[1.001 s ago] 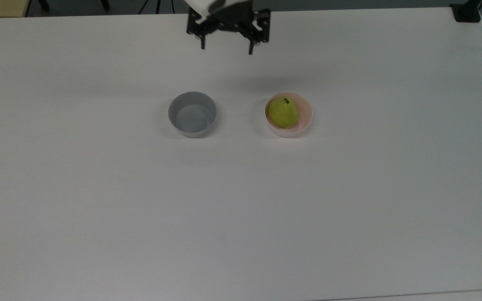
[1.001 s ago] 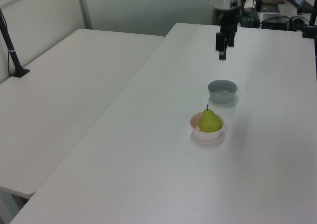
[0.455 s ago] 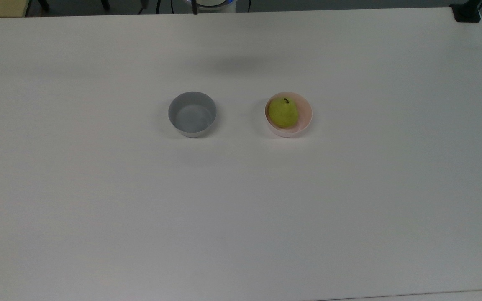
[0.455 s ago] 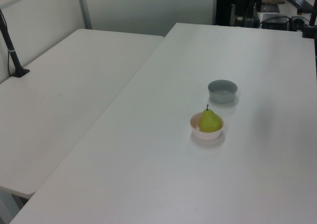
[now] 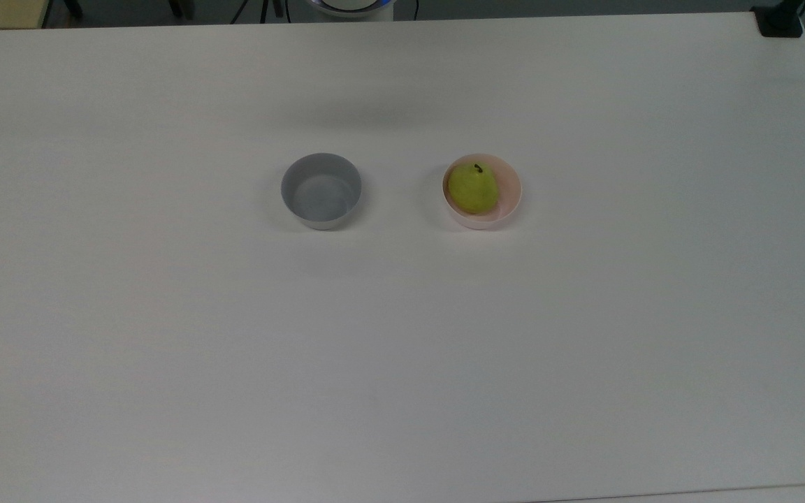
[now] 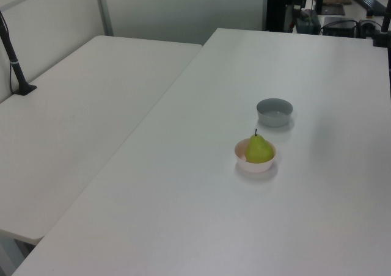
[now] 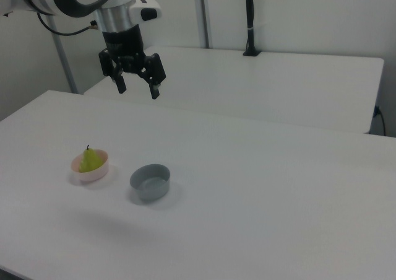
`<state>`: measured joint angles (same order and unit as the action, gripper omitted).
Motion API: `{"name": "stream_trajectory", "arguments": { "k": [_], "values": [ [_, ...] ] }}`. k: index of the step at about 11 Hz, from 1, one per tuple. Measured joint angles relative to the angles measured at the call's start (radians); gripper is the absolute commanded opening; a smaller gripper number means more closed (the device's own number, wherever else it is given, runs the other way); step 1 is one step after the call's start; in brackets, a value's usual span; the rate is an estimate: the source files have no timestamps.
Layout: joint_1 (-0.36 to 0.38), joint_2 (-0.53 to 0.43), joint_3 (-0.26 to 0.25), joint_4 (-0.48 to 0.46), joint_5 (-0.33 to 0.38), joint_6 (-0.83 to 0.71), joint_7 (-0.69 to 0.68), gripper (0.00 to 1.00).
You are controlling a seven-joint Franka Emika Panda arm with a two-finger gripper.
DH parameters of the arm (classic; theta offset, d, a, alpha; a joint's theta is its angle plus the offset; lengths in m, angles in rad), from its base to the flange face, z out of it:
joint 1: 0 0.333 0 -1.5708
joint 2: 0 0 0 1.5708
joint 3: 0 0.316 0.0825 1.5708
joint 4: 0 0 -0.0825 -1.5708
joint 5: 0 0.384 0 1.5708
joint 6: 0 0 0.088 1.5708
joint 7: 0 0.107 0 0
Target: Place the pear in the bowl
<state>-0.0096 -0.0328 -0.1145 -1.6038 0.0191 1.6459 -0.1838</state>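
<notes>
Pear [image 5: 473, 188] sits inside the pale pink bowl [image 5: 507, 202], stem up and tipped a little toward twelve o'clock in the top view, its body leaning on the bowl's wall at about nine o'clock. In the left view the pear [image 6: 259, 149] stands taller than the bowl's rim [image 6: 255, 165], so its upper half is free above the wall. A grey bowl [image 5: 321, 191] stands well apart from the pink one, at nine o'clock from it in the top view, with nothing in it. Both rest on the white table [image 5: 402, 349].

In the right view the gripper [image 7: 137, 91] hangs high above the table, at about one o'clock from the pink bowl [image 7: 90, 166] and well clear of it. Its two fingers are spread wide and carry nothing.

Judged from how things lie, the placing looks done: the fruit is in the named bowl and the arm is off it.

As to handling, the pear looks light, firm and smooth-skinned, with a rounded taper that could slip upward out of a squeeze set too near the neck. If it had to be taken again, the broad lower belly is hidden by the wall, so the best hold would be across the widest part that shows above the rim, fingers at opposite sides and clear of the stem. The bowl seems light enough to slide if nudged.
</notes>
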Motion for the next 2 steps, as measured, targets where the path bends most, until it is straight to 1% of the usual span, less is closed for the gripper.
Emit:
{"name": "stream_trajectory", "arguments": {
  "k": [2],
  "values": [
    [-0.001, 0.002, -0.009, 0.012, 0.002, 0.000, -0.012, 1.00]
  ]
}}
